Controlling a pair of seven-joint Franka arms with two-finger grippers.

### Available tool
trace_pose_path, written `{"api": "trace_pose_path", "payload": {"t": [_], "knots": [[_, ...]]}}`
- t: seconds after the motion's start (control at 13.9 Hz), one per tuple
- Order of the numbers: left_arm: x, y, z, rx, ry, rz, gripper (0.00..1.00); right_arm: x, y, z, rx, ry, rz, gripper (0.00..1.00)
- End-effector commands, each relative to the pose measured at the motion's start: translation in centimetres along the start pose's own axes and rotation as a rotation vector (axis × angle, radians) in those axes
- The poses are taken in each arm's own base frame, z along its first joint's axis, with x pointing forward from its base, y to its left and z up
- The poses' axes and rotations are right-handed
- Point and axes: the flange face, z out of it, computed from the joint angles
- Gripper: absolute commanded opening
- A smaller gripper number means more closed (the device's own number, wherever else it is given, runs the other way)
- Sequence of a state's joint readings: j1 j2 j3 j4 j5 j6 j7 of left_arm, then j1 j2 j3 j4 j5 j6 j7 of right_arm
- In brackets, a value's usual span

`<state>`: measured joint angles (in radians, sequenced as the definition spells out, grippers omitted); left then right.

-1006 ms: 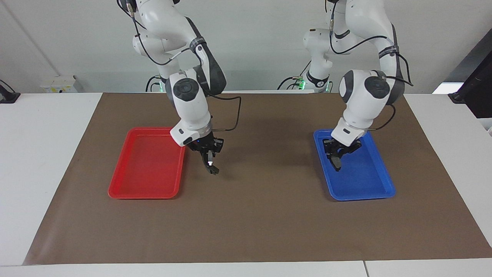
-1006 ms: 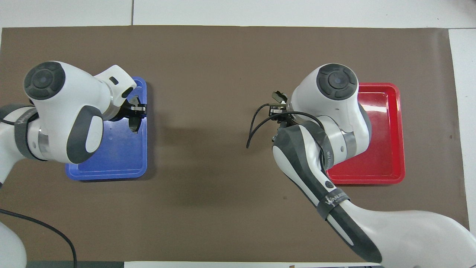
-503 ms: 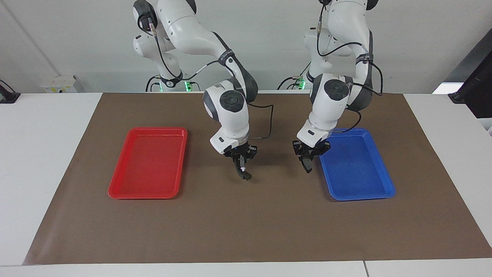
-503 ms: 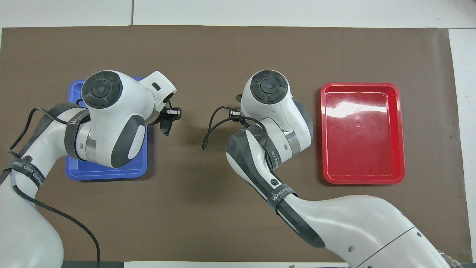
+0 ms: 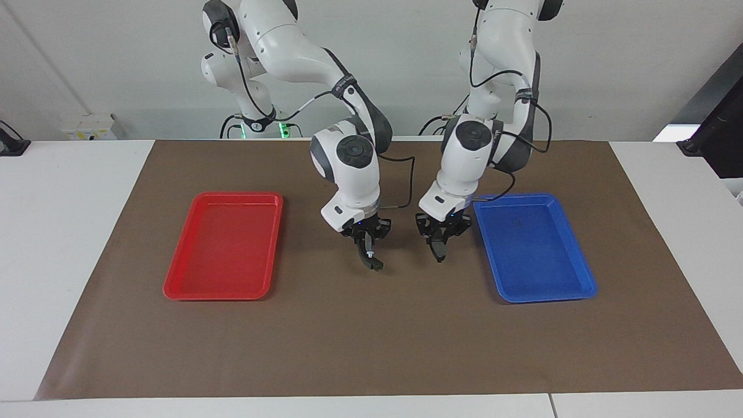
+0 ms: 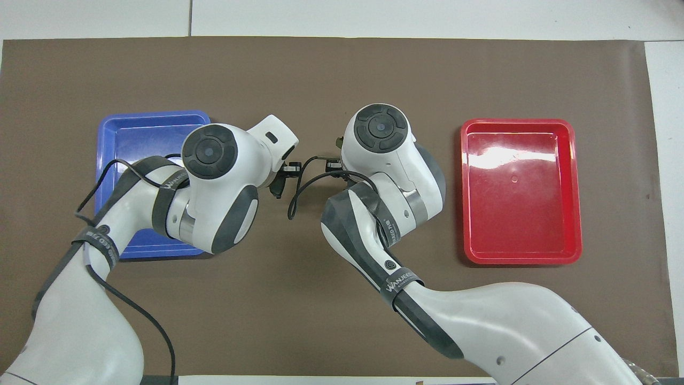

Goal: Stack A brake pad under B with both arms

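Covering the white table (image 5: 69,232), a brown mat (image 5: 383,337) holds two trays.

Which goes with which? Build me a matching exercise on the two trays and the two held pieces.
1. A brake pad
2. B
3. red tray
4. blue tray

a. on the mat, left arm's end
b. in the right gripper
c. on the mat, right arm's end
d. in the left gripper

Pairs: 1-d, 2-b, 3-c, 4-a
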<state>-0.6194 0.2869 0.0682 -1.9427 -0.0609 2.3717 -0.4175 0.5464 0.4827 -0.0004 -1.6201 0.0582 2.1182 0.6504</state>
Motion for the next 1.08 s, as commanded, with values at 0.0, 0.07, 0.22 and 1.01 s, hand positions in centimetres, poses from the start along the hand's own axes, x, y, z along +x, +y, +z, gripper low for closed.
{"api": "trace_pose_path", "payload": {"t": [0.0, 0.07, 0.22, 1.01], "knots": [[0.3, 2.1, 1.6, -0.039, 0.037, -0.004, 0.04, 0.5, 0.1, -0.4, -0.001, 0.008, -0.034, 0.00], [0.2, 2.4, 2.3, -0.045, 0.042, 0.002, 0.05, 0.5, 0.2, -0.4, -0.002, 0.006, -0.038, 0.00], [-0.3, 3.3, 2.9, -0.068, 0.036, 0.010, 0.05, 0.6, 0.5, -0.3, -0.009, -0.001, -0.046, 0.00], [-1.8, 7.7, 3.6, -0.195, 0.030, 0.035, 0.30, 2.9, 5.2, -1.4, -0.032, -0.033, -0.091, 0.00]]}}
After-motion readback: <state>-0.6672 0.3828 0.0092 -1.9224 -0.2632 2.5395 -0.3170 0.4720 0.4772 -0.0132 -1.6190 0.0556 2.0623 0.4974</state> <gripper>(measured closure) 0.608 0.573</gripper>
